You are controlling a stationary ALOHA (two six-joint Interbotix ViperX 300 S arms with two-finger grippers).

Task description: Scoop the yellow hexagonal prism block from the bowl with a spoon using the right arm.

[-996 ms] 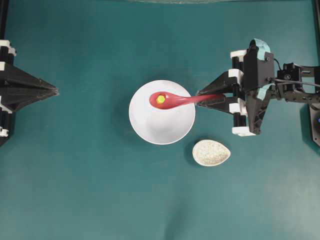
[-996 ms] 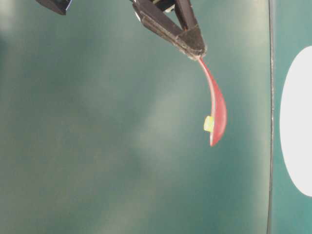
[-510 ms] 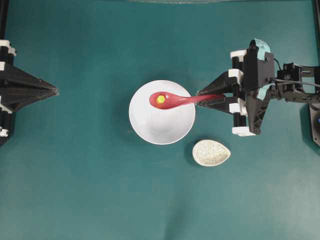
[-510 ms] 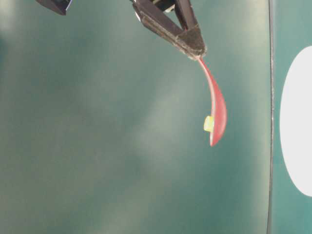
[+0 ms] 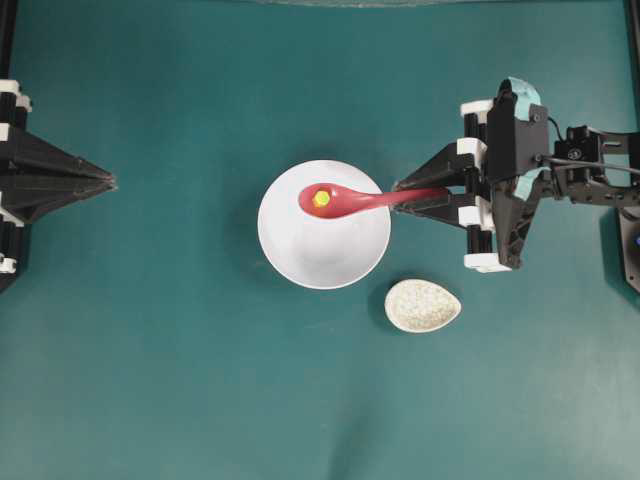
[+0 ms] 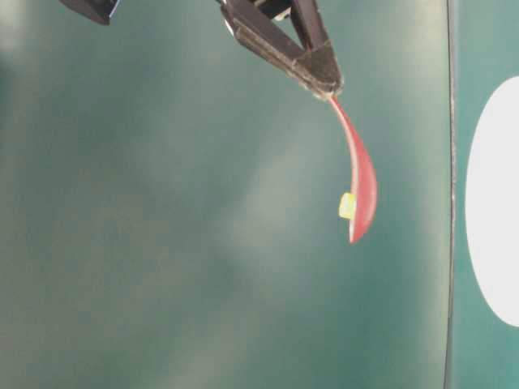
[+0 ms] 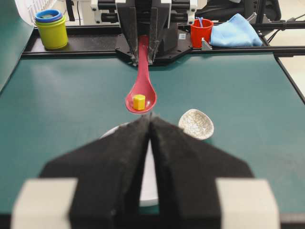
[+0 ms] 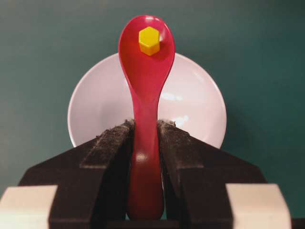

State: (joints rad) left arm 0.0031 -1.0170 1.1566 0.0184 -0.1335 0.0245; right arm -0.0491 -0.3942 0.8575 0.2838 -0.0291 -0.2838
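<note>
With the yellow hexagonal prism block [image 8: 149, 40] seated in the scoop of the red spoon [image 8: 145, 95], raised above the white bowl [image 5: 300, 255] and pinched at its handle by the right gripper [image 8: 145, 136] (left gripper [image 7: 150, 125] pressed together, idle), the scoop looks done, so next only calls for holding level.

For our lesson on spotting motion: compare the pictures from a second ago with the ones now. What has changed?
Nothing visibly changed. The right pincer still grips the spoon by its handle above the bowl, and the yellow block still sits in the scoop. The left pincer stays shut and parked.
</note>
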